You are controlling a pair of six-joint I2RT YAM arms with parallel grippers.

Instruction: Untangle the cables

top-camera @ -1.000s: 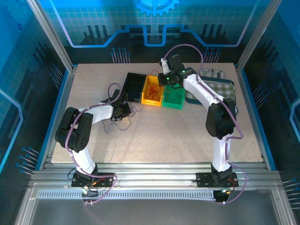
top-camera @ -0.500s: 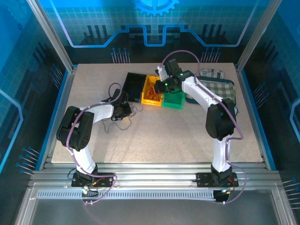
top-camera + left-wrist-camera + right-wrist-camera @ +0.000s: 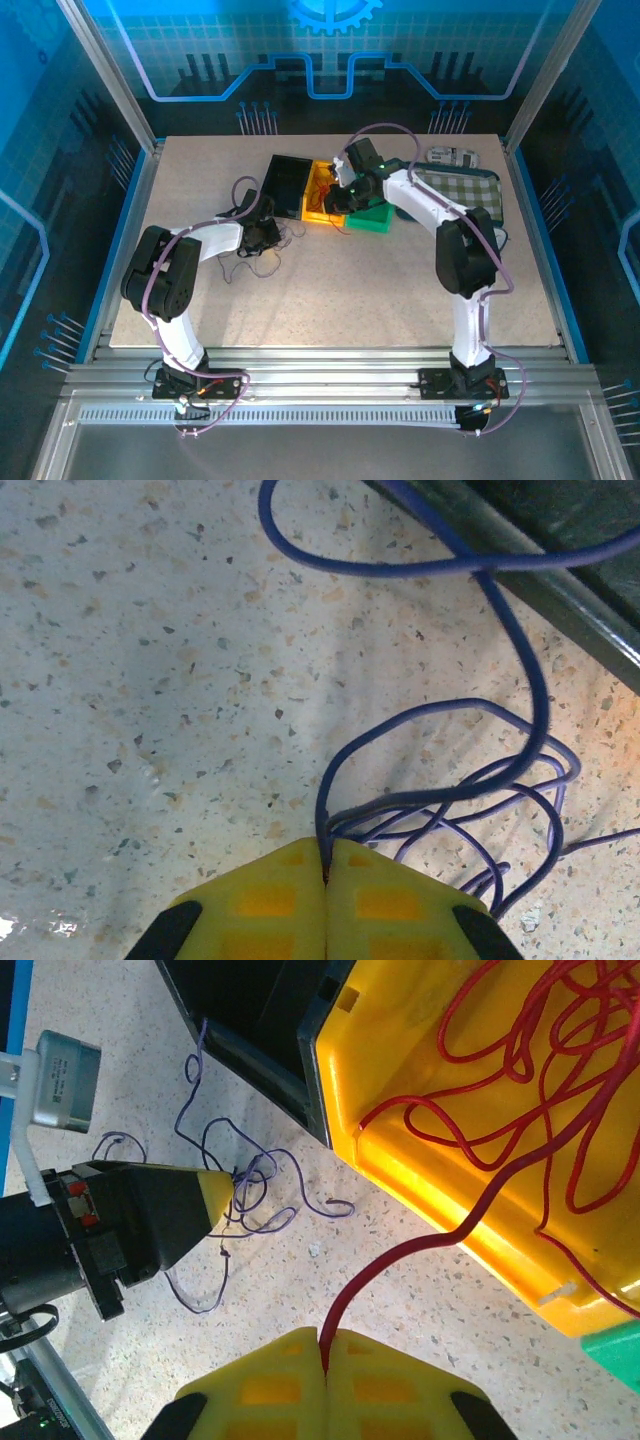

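Speckled tabletop point(image 3: 150, 680), blue cables point(image 3: 530, 670), red cables point(image 3: 385, 1257)

Left jaws, right jaws: both closed.

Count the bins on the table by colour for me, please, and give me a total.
Black bin: 1
Yellow bin: 1
Green bin: 1
Total: 3 bins

Table point(image 3: 150, 680) speckled beige; red cables point(image 3: 452, 1234); blue-purple cables point(image 3: 535, 685); yellow bin point(image 3: 400, 1050); black bin point(image 3: 285, 185); green bin point(image 3: 370, 217); green-checked cloth point(image 3: 455, 190).
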